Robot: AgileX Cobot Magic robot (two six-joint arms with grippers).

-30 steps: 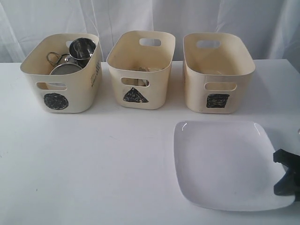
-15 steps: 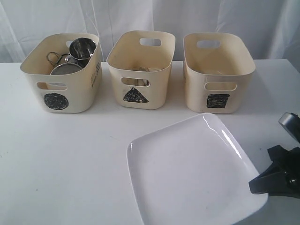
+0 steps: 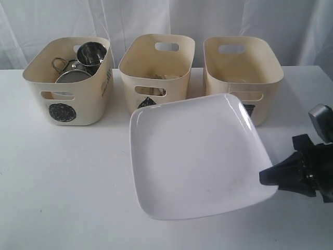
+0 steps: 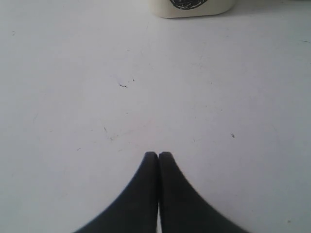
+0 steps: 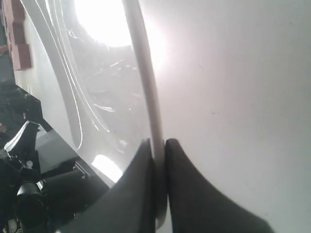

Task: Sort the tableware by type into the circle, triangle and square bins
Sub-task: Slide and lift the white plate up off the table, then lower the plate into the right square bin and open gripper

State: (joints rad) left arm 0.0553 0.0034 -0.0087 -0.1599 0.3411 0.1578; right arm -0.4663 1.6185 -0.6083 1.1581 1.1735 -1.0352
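The large white square plate (image 3: 195,156) hangs tilted above the table, in front of the triangle and square bins. My right gripper (image 3: 269,178) is shut on its right corner; in the right wrist view the rim (image 5: 146,82) runs between the two fingers of that gripper (image 5: 159,145). The circle bin (image 3: 68,80) at the left holds steel cups and bowls (image 3: 83,60). The triangle bin (image 3: 156,73) stands in the middle and the square bin (image 3: 242,73) on the right, their marks partly hidden by the plate. My left gripper (image 4: 158,155) is shut and empty over bare table, out of the exterior view.
White table top (image 3: 67,172) stretches in front of the bins. A white curtain hangs behind them. In the left wrist view the base of the circle bin (image 4: 192,6) shows at the far edge.
My right gripper has lifted the plate off the table and carried it up and leftward; it now tilts in front of the triangle and square bins. The left gripper's earlier position is not shown.
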